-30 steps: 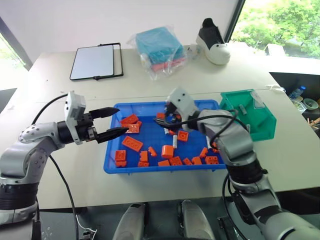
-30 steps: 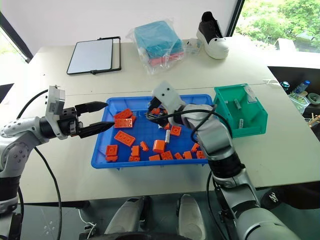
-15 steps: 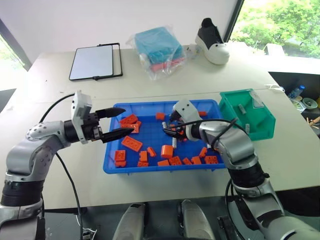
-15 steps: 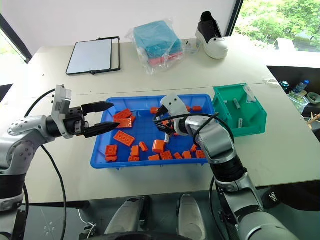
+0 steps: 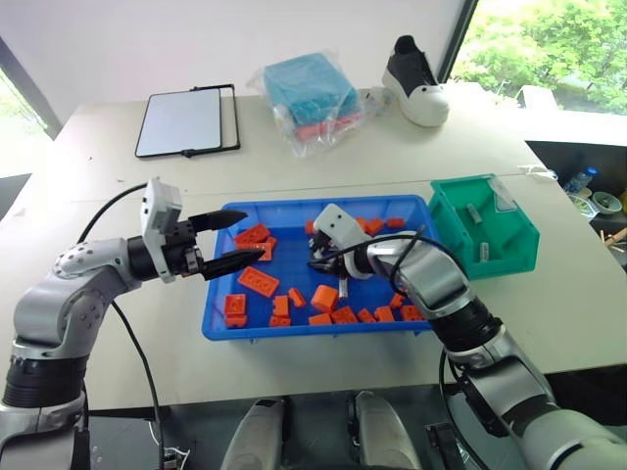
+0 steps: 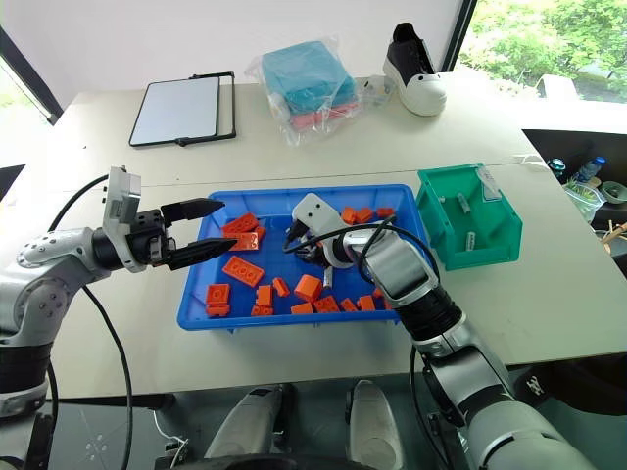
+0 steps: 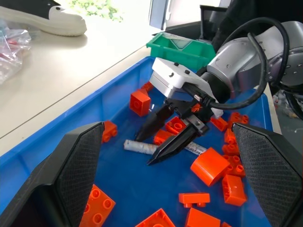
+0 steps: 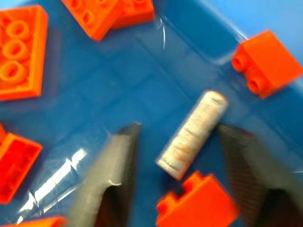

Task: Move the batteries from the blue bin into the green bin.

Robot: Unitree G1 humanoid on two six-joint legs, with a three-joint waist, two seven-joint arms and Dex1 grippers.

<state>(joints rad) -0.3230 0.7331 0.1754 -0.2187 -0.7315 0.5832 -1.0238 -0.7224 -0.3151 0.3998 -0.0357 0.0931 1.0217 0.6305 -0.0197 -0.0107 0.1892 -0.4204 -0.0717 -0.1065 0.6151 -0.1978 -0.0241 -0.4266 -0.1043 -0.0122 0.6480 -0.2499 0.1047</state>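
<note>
The blue bin [image 5: 294,333] lies in the middle of the table, scattered with orange bricks [image 5: 259,281]. My right gripper [image 5: 318,259] reaches down into it. In the right wrist view its two fingers stand apart on either side of a silver-grey battery [image 8: 191,135] lying on the bin floor, with a gap on each side. The same battery [image 7: 139,147] shows at those fingertips in the left wrist view. My left gripper [image 5: 250,237] hovers open and empty over the bin's left rim. The green bin [image 5: 485,235] stands just right of the blue one, with two batteries [image 5: 469,212] inside.
At the back of the table are a tablet [image 5: 186,122], a teal cloth bundle in clear plastic [image 5: 312,90] and a black-and-white shoe [image 5: 416,83]. Bricks [image 8: 21,56] lie close around the battery.
My right gripper has sunk and moved left inside the blue bin, down to the battery on its floor. The left gripper has stayed open at the bin's left rim.
</note>
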